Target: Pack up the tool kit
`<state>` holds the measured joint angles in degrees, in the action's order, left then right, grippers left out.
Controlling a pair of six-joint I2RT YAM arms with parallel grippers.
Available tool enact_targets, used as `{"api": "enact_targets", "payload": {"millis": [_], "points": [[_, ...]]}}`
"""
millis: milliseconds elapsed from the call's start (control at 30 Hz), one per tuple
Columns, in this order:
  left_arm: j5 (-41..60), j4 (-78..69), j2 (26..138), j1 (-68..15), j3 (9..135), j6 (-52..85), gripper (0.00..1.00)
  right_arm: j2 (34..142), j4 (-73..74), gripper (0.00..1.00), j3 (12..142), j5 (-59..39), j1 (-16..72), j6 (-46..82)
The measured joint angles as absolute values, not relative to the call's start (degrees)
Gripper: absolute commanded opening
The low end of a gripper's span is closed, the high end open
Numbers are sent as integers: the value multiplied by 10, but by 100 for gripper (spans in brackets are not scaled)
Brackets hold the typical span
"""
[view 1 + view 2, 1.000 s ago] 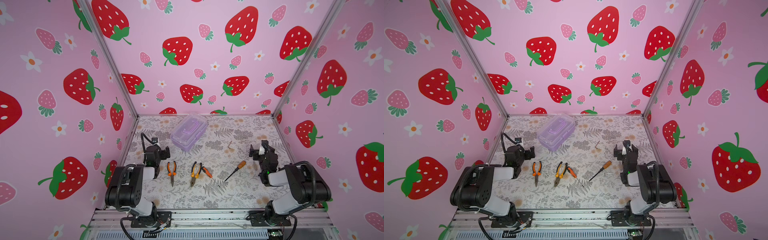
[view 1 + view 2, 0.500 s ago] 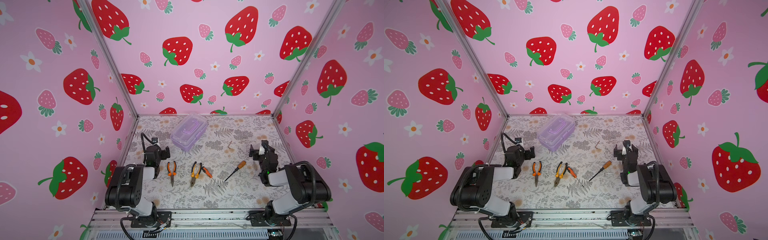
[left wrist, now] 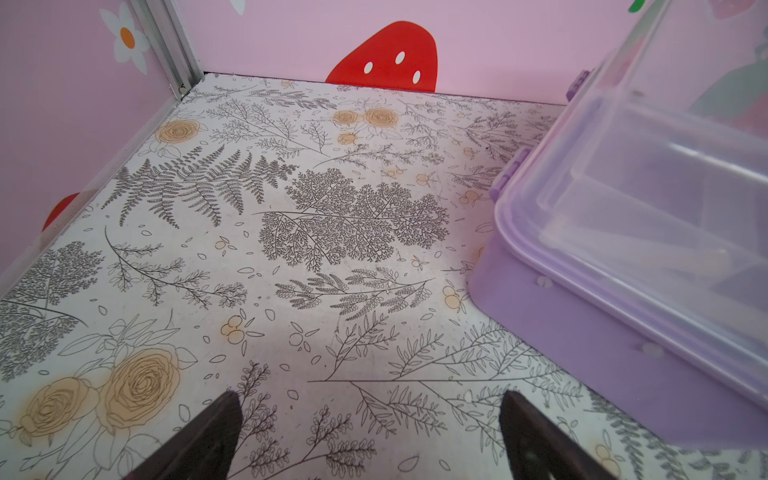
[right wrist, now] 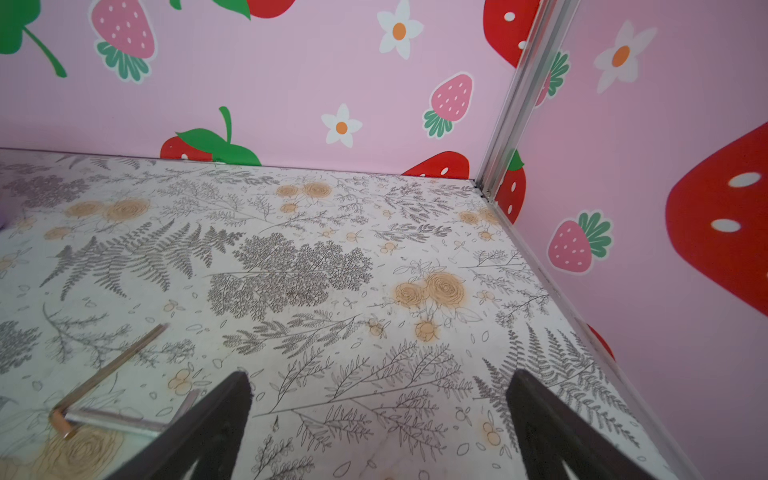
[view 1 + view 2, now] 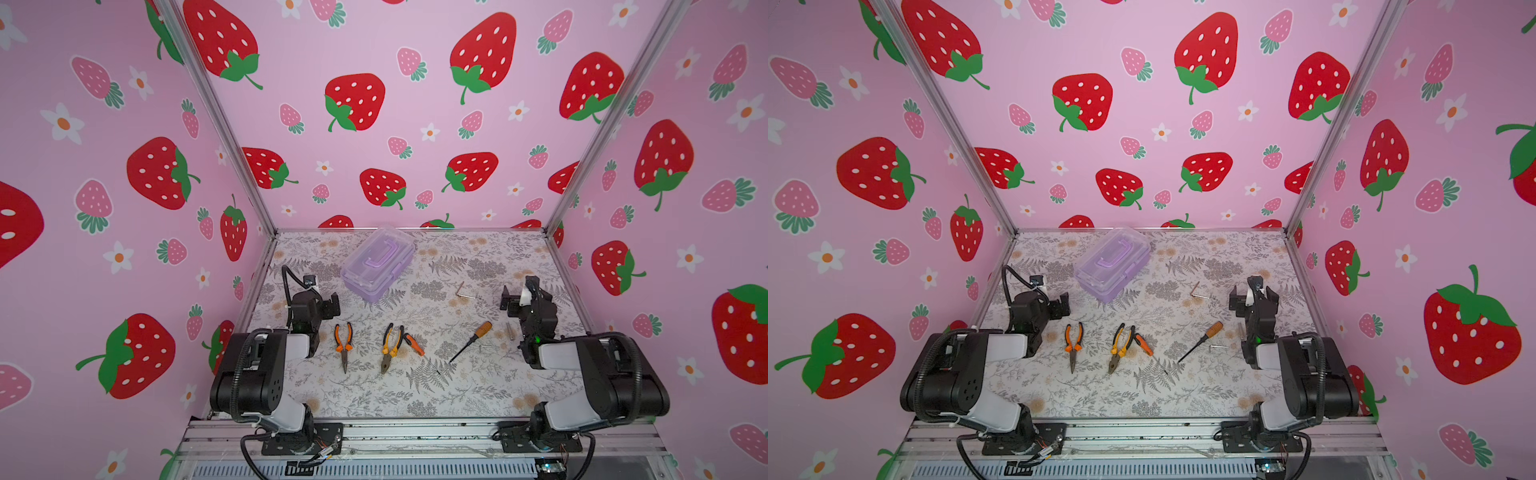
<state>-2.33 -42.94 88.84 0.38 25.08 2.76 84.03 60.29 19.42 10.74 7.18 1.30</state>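
The tool kit (image 5: pixel 376 264) (image 5: pixel 1113 264), a lilac case with a clear lid shut over it and a purple handle, stands at the back of the floral table. In the left wrist view the tool kit (image 3: pixel 623 249) lies just beside and ahead of my left gripper (image 3: pixel 370 399), which is open and empty. That left gripper (image 5: pixel 322 297) hovers low, left of the case. My right gripper (image 5: pixel 520 291) (image 4: pixel 380 376) is open over bare table near the right wall.
Long-nose pliers (image 5: pixel 343 340), yellow-handled pliers (image 5: pixel 392 345), a small orange screwdriver (image 5: pixel 415 345) and a wooden-handled screwdriver (image 5: pixel 471 340) lie between the arms. A hex key (image 5: pixel 461 291) (image 4: pixel 104 374) and small metal bits (image 5: pixel 509 330) lie near the right gripper. Pink walls enclose three sides.
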Motion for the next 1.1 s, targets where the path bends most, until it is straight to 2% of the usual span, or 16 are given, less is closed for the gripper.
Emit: {"api": "enact_targets", "payload": {"millis": [267,300,367,467,600,633,700,833,867,933,1100], "points": [[-15,-427,888,5,251,27,99,747,446,99,270,192,90,94],[-12,-411,886,3,256,24,99,742,431,100,277,194,92,105],[-27,-333,874,-9,289,14,99,741,399,95,301,192,100,123],[-83,-219,859,-57,393,6,99,755,362,78,346,181,124,140],[-167,-150,821,-113,509,28,99,799,343,33,407,148,164,164],[-192,-117,816,-122,545,51,99,814,339,25,421,132,171,171],[-236,-47,817,-128,620,107,99,846,329,18,447,97,180,185],[-303,50,830,-121,728,185,98,919,315,16,493,29,189,216],[-305,59,832,-118,736,195,92,934,313,16,500,15,192,222],[-299,77,839,-110,746,208,86,967,307,17,520,-17,196,233],[-243,116,907,-91,775,228,81,1037,303,20,573,-103,200,255]]}}
